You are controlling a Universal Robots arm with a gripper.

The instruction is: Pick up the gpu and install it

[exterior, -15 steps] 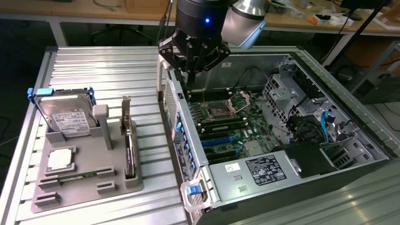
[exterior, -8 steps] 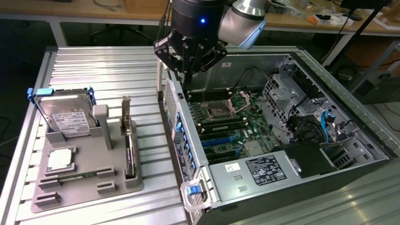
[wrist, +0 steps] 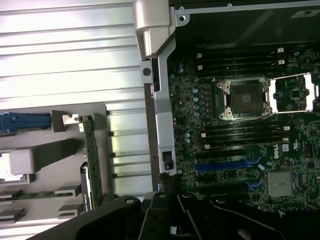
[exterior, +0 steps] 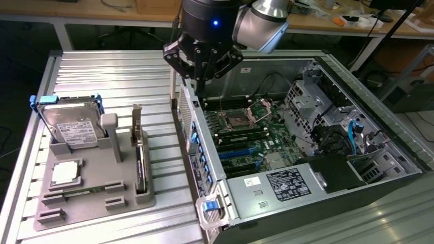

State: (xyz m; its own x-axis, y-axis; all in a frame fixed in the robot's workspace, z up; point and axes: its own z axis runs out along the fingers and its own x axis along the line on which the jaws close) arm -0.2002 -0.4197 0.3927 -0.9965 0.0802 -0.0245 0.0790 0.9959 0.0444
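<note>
The gpu (exterior: 140,162) is a thin dark card standing on edge in a slot of the grey holder (exterior: 125,201), its silver bracket end pointing away; the wrist view shows the gpu (wrist: 89,160) edge-on. My gripper (exterior: 201,77) hangs shut and empty above the rear wall of the open computer case (exterior: 196,147), up and to the exterior view's right of the gpu. In the wrist view the gripper (wrist: 170,192) is over the case's edge beside the motherboard (wrist: 235,130). Blue card slots (wrist: 227,165) lie bare on the board.
A silver hard drive (exterior: 71,127) with blue rails stands in the same holder, with a processor chip (exterior: 64,174) lying flat and a green memory stick (exterior: 76,192) standing on edge in front. The ribbed metal table (exterior: 115,76) carries everything. The power supply (exterior: 288,183) fills the case's near end.
</note>
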